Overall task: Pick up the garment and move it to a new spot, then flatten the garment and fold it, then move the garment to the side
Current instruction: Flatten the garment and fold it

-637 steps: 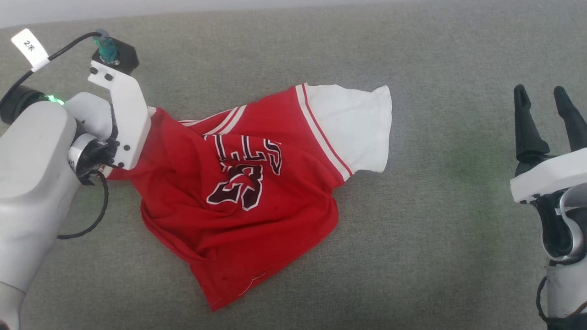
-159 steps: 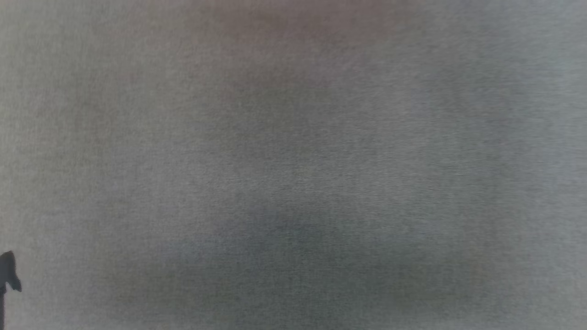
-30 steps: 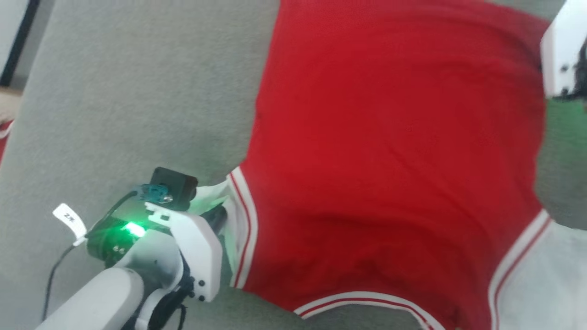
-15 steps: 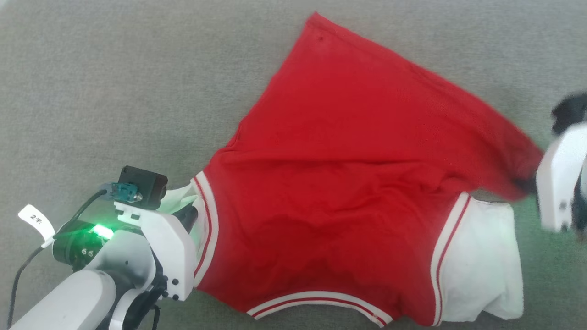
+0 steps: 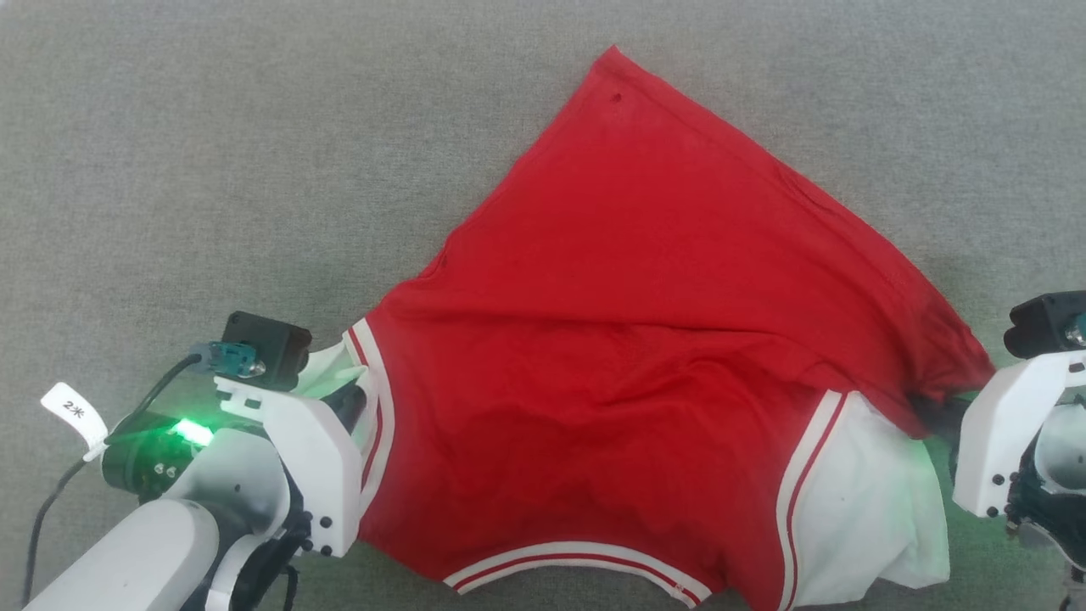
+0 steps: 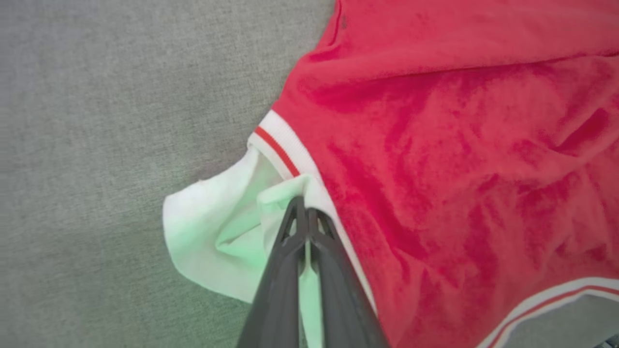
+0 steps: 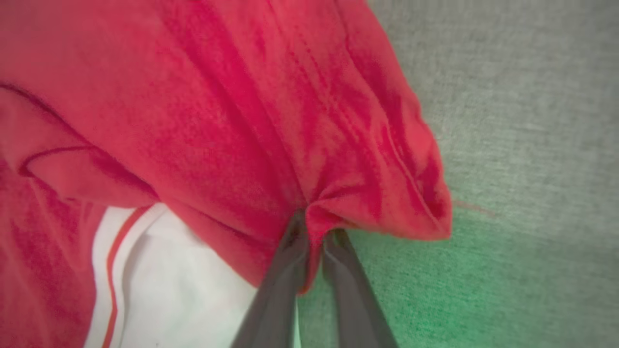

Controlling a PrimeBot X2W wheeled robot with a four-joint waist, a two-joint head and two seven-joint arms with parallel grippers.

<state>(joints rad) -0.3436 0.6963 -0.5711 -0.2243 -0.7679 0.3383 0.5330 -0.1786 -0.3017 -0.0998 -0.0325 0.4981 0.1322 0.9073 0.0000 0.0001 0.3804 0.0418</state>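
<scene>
fig.: garment (image 5: pixel 645 339) lying on a grey woven surface (image 5: pixel 212 170), plain red side up, no print showing. head view: striped collar band (image 5: pixel 577 562) toward the bottom edge. 1 hem corner (image 5: pixel 615 64) points to the top, flat on the surface. the other hem corner is drawn down & to the right, over the top of the right white sleeve (image 5: pixel 865 509), so the red body makes a rough triangle w/ creases across its ctr.

left gripper (image 5: pixel 349 406): lower left, against the bunched left white sleeve (image 5: pixel 327 373). left wrist view: left gripper (image 6: pixel 303 212) w/ jaws pressed together, tips nipping a raised fold of that sleeve just beside the red-and-white trim. the garment (image 6: pixel 459 145) spreads away to the right, wrinkled. a green light (image 5: pixel 182 428) on the wrist tints the sleeve.

right gripper (image 5: pixel 933 420): at the right edge, tips mostly hidden by red cloth. right wrist view: right gripper (image 7: pixel 314 232) w/ jaws pinching a gathered tuck of red cloth near the hem corner. a thin strip of red shows btwn the 2 fingers, and puckers radiate from the grip. the right white sleeve shows below-left of the grip, and the surface to the right has a green cast.
</scene>
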